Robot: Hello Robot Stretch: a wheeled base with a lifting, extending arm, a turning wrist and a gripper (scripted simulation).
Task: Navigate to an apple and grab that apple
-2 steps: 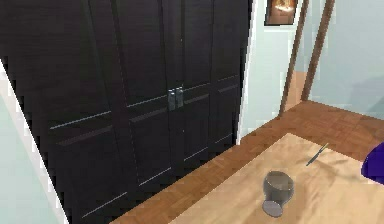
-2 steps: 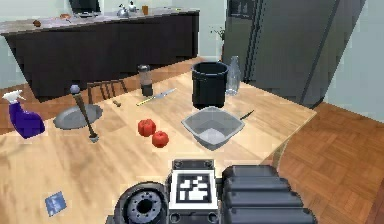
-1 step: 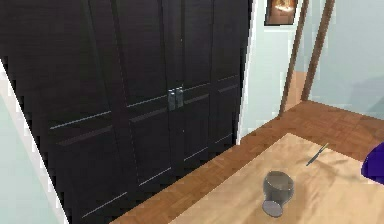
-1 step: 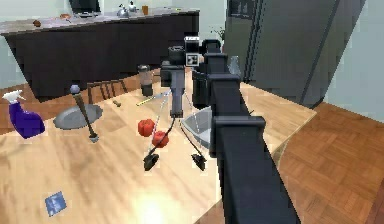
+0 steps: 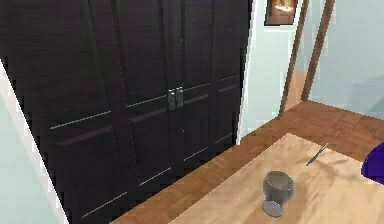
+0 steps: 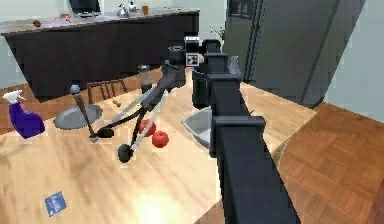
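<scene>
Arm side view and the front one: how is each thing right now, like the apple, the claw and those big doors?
Apple: whole, lying on the table, near the claw.
Claw: reaching out by the apple; can't tell if it holds anything.
Spray bottle: standing upright.
Double doors: shut.
Glass: standing on the table.

Dark doors, glass, blue spray bottle
</scene>
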